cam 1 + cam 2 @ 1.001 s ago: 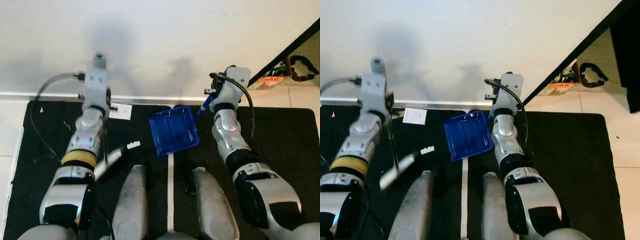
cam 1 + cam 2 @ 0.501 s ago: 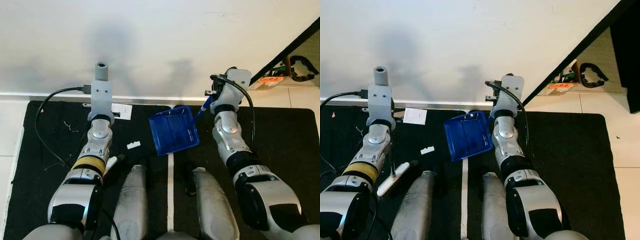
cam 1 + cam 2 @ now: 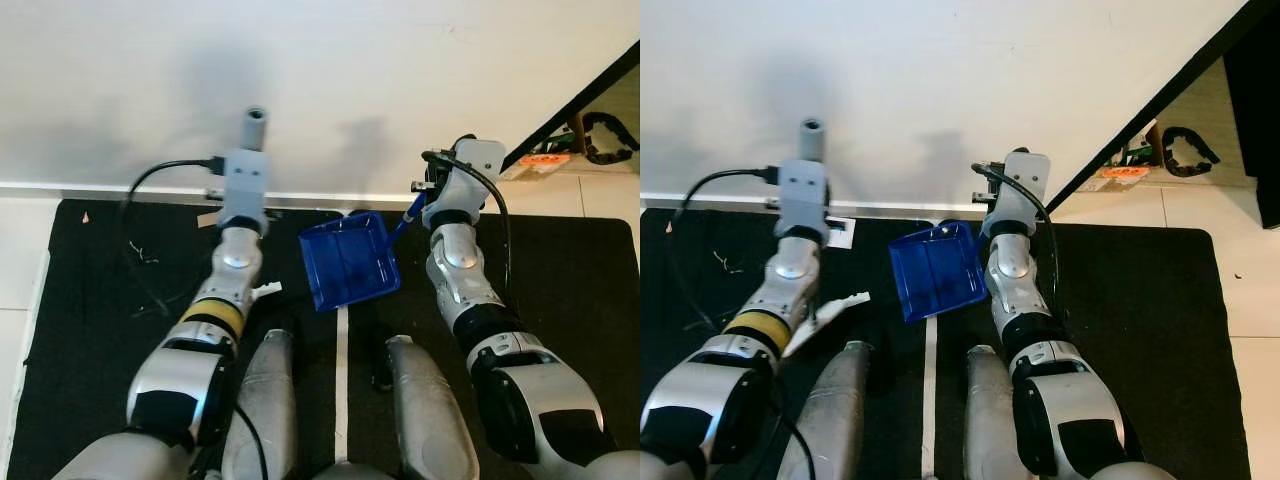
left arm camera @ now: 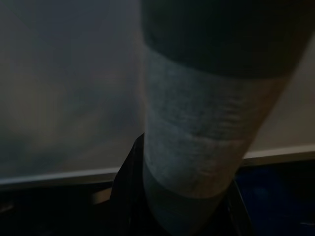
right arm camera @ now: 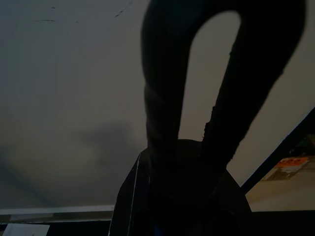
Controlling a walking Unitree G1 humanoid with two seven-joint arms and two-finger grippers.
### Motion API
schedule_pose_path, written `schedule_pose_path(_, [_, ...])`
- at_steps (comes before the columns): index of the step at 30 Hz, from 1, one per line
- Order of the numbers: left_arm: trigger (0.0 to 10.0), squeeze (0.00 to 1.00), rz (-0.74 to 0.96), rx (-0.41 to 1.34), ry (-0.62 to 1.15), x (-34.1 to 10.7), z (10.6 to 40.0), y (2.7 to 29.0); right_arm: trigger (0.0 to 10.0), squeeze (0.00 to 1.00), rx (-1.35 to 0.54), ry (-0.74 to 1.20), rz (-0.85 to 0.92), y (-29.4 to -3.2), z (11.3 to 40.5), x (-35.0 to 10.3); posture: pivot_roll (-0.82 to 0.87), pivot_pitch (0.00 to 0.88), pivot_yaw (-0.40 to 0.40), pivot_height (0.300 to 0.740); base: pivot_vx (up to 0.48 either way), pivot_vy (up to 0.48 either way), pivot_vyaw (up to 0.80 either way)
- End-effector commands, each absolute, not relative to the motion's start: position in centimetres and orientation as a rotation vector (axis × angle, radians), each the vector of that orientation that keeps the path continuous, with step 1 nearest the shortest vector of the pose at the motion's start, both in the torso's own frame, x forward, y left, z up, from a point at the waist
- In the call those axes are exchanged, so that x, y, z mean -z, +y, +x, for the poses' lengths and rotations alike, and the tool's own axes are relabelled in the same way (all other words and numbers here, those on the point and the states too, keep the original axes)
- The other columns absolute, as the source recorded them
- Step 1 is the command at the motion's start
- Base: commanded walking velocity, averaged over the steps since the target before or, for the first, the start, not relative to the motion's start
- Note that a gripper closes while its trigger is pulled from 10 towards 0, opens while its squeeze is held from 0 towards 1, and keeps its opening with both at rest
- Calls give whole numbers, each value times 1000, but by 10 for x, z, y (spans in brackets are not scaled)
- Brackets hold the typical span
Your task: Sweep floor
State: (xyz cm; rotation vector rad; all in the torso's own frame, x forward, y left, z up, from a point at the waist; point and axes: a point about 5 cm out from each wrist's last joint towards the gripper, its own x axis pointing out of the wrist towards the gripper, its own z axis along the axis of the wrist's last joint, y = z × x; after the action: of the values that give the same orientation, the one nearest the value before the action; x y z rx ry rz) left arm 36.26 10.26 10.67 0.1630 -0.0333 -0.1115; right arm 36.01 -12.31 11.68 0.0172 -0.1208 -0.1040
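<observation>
The blue dustpan [image 3: 346,264] sits in the middle of the frame on the black mat [image 3: 90,300], tipped up a bit. The right gripper [image 3: 425,195] is clamped on its thin handle at the upper right corner of the pan. It looks light, stiff and a bit slippery — best held by that handle. The left gripper [image 3: 240,205], high on the left, holds a brush [image 3: 825,312]. A small white scrap [image 3: 837,232] lies by the wall — light enough to slide easily.
</observation>
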Motion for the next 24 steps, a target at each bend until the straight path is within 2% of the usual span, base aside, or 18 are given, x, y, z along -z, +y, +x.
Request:
schedule_pose_path(1, [10000, 0, 87, 186, -60, -109, 359, 78, 10000, 0, 111, 42, -13, -128, 346, -80, -50, 407, -17, 740, 0, 0, 0])
schedule_pose_path(2, [10000, 0, 10, 268, -79, -118, 356, 48, 10000, 0, 131, 48, -13, -134, 346, -79, -49, 404, -17, 740, 0, 0, 0])
schedule_pose_path(3, [10000, 0, 10, 268, -79, -118, 356, 48, 10000, 0, 131, 48, -13, -134, 346, -79, -49, 404, -17, 740, 0, 0, 0])
schedule_pose_path(6, [10000, 0, -107, 377, -165, -149, 352, -3, 10000, 0, 183, 55, -14, -150, 348, -80, -48, 395, -17, 740, 0, 0, 0])
schedule_pose_path(7, [10000, 0, -107, 377, -165, -149, 352, -3, 10000, 0, 183, 55, -14, -150, 348, -80, -48, 395, -17, 740, 0, 0, 0])
schedule_pose_path(11, [10000, 0, -174, 448, -312, -198, 355, -31, 10000, 0, 197, 60, -28, -160, 349, -81, -44, 377, -17, 740, 0, 0, 0])
schedule_pose_path(18, [10000, 0, -103, 538, -366, -208, 357, -28, 10000, 0, 194, 63, -29, -158, 348, -80, -38, 360, -7, 740, 0, 0, 0])
schedule_pose_path(19, [10000, 0, -28, 518, -295, -185, 362, -3, 10000, 0, 189, 63, -21, -156, 348, -79, -26, 328, 1, 740, 0, 0, 0])
schedule_pose_path(21, [10000, 0, -28, 518, -295, -185, 362, -3, 10000, 0, 189, 63, -21, -156, 348, -79, -26, 328, 1, 740, 0, 0, 0])
schedule_pose_path(22, [10000, 0, 22, 501, -238, -169, 364, 16, 10000, 0, 186, 63, -15, -154, 348, -78, -24, 322, 1, 740, 0, 0, 0])
schedule_pose_path(23, [10000, 0, 48, 418, -178, -152, 368, 49, 10000, 0, 182, 64, -4, -154, 347, -78, -8, 299, -5, 740, 0, 0, 0])
schedule_pose_path(24, [10000, 0, 48, 418, -178, -152, 368, 49, 10000, 0, 182, 64, -4, -154, 347, -78, -8, 299, -5, 740, 0, 0, 0])
